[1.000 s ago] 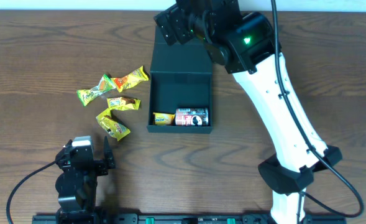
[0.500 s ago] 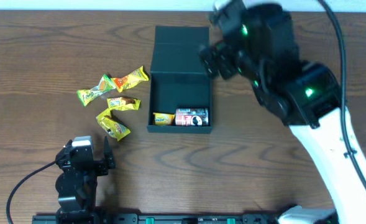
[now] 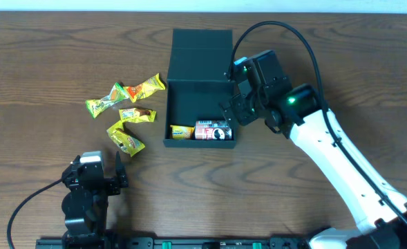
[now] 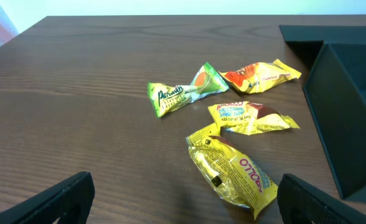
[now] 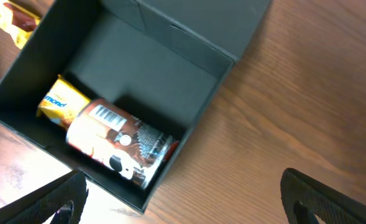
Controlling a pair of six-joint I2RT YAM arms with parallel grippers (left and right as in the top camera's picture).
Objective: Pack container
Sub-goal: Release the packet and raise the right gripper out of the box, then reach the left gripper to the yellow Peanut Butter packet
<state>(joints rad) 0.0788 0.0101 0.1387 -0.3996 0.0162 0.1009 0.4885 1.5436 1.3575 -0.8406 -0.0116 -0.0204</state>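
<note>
The container is a dark box standing open, with its flap lid laid back. Inside at the near end lie a red can and a yellow packet; both also show in the right wrist view, the can beside the packet. My right gripper is open and empty, over the box's right wall near the can. Several snack packets lie left of the box, the nearest a yellow one. My left gripper is open and empty just short of that packet.
The other packets are a green-yellow one, an orange one and a yellow-brown one. The box's left wall stands at the right of the left wrist view. The brown wooden table ends at the far edge.
My right arm has swung from above the lid at the back down to the box's right side, near the can. The left arm and the packets have not moved.
</note>
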